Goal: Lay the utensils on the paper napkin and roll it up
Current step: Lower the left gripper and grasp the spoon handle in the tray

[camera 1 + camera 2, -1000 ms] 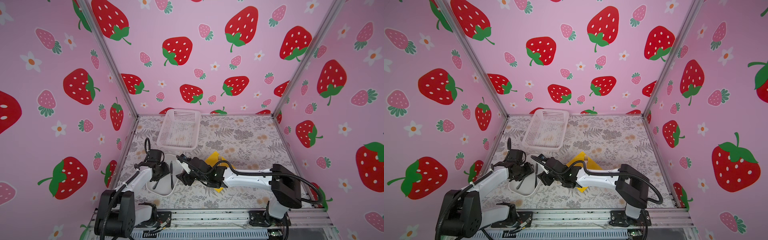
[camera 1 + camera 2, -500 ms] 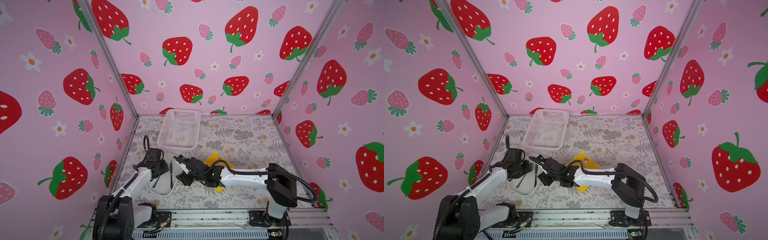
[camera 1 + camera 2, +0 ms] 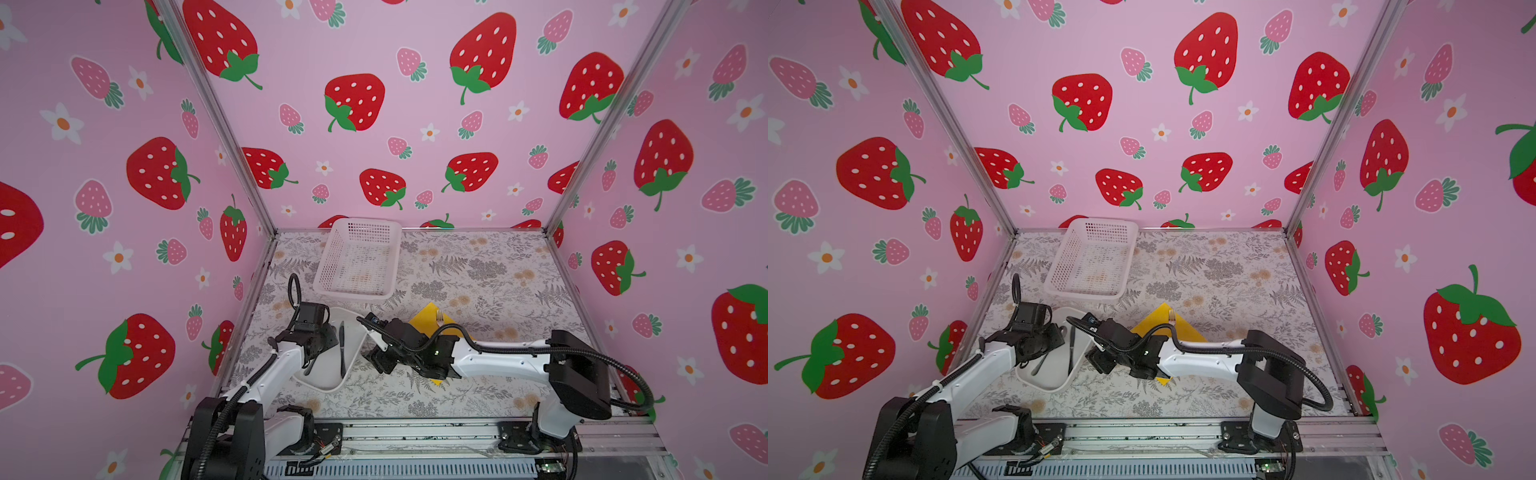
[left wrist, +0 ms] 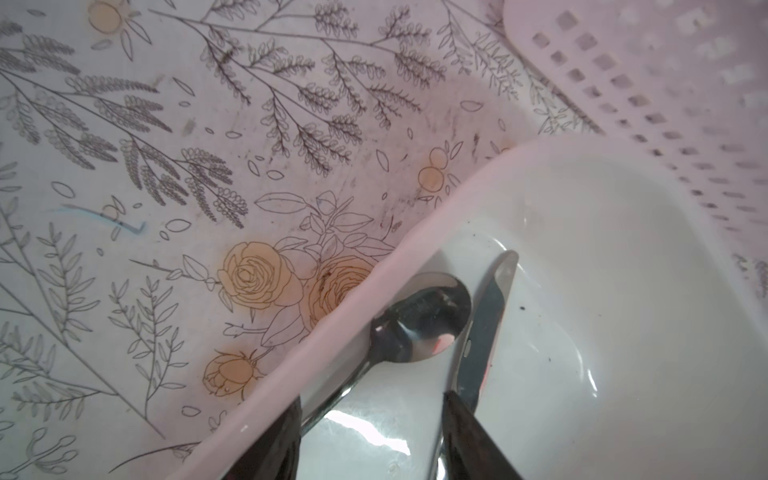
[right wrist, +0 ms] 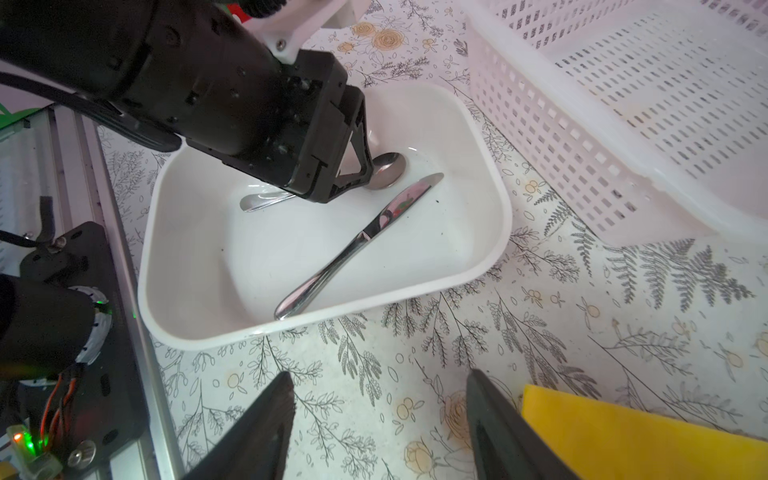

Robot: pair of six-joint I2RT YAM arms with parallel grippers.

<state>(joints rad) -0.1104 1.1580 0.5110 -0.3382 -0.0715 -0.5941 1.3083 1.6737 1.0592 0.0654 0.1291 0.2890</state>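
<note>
While straddling spoon (image 4: 419, 320) inside tray (image 5: 183, 257) for pickup, holds left gripper (image 4: 372, 399) part-spread, unclamped; parks right gripper (image 5: 379, 374) spread, empty, beside tray, giving room.

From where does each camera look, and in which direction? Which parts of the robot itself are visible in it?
Top views: high over the robot's base end, looking down and forward across the table; left arm and right arm show.
Left wrist: low over the tray, facing the spoon and knife; only the open left hand shows.
Right wrist: beside the tray, facing it; the open right hand and the left hand over the spoon show.
Shared: both wrist views show spoon, knife, tray, basket.
</note>
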